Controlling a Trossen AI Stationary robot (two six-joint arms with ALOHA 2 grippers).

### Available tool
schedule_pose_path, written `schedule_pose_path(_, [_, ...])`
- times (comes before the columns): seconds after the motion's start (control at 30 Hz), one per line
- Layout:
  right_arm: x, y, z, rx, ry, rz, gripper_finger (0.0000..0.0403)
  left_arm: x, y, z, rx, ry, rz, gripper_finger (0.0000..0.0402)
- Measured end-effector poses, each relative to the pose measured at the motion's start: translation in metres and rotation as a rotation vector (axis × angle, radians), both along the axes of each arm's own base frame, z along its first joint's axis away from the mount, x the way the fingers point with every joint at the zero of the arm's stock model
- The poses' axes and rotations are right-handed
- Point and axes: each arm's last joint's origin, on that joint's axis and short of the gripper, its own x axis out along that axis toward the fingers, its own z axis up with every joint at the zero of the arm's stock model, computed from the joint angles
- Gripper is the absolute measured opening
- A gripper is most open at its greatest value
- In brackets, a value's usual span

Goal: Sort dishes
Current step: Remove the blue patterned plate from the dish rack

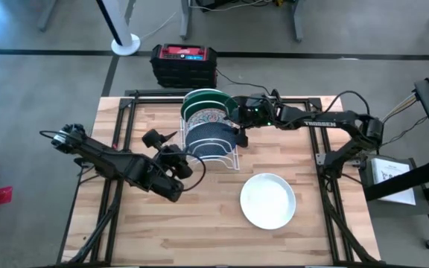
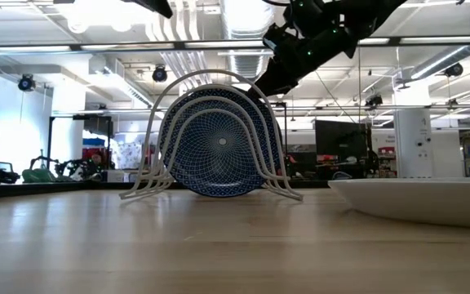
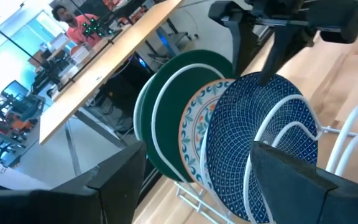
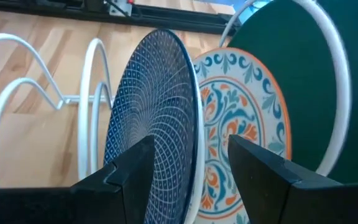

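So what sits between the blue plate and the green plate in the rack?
The floral plate stands between the blue plate and the green plate, each in its own slot of the rack; the right wrist view shows it best.

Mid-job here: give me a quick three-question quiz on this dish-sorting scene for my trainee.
1. How many dishes stand in the white wire rack?
2. True or false: the plain white dish lies flat on the table.
3. Which gripper straddles the blue patterned dish: A left, B right?

Key:
1. Three: green dish, floral dish, blue patterned dish.
2. True.
3. B, the right gripper, fingers open either side of its rim.
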Motion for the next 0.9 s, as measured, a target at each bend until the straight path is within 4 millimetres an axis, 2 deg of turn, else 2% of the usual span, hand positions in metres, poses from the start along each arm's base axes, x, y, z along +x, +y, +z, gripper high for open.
schedule_pose_path(0.33, [0.01,-0.003,-0.022,0.067,0.052,0.021,0.0194,-0.016,0.007,-0.014,-0.005,-0.06,0.023,0.0277])
schedule_pose_path(0.57, [0.013,-0.003,-0.028,0.089,0.064,0.018,0.0186,-0.021,0.009,-0.019,0.007,-0.092,0.028,0.0277])
schedule_pose_path(0.73, [0.013,-0.003,-0.028,0.097,0.061,0.03,0.0154,-0.023,0.009,-0.024,0.006,-0.109,0.037,0.0277])
schedule_pose_path(0.9, [0.012,-0.004,-0.028,0.098,0.058,0.028,0.0098,-0.023,0.01,-0.025,0.007,-0.126,0.045,0.0277])
